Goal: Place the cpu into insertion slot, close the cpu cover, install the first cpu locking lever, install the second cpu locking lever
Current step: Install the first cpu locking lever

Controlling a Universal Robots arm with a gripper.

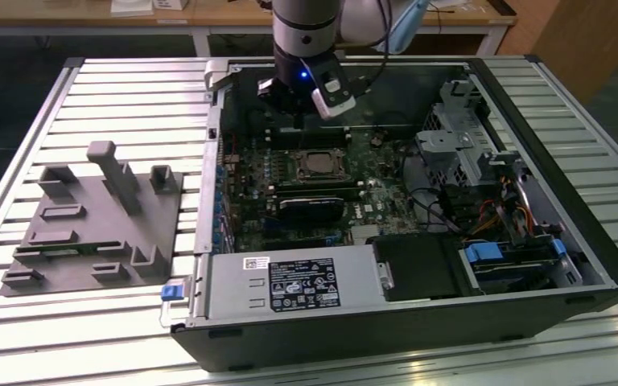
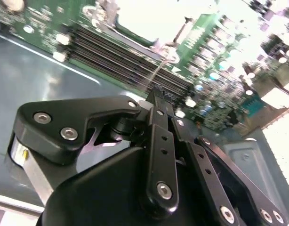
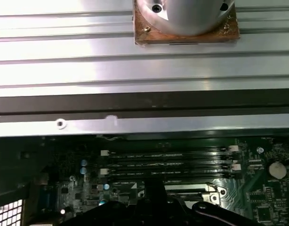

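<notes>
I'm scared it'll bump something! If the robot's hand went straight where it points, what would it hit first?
The hand would probably meet the long black memory slots first, though depth is unclear.

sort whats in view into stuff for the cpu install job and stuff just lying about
For the job: gripper, insertion slot, green motherboard.

Just lying about: grey fixture block, power supply, drive cage, memory slots, black chip cooler.

Green motherboard point(image 3: 262, 207) shown with memory slots point(image 3: 168, 165); case wall point(image 3: 182, 125) beside slots, ribbed table point(image 3: 88, 61) beyond. Near slots, gripper point(image 3: 156, 188) and 1 coin cell point(image 3: 276, 170) are seen.
</notes>
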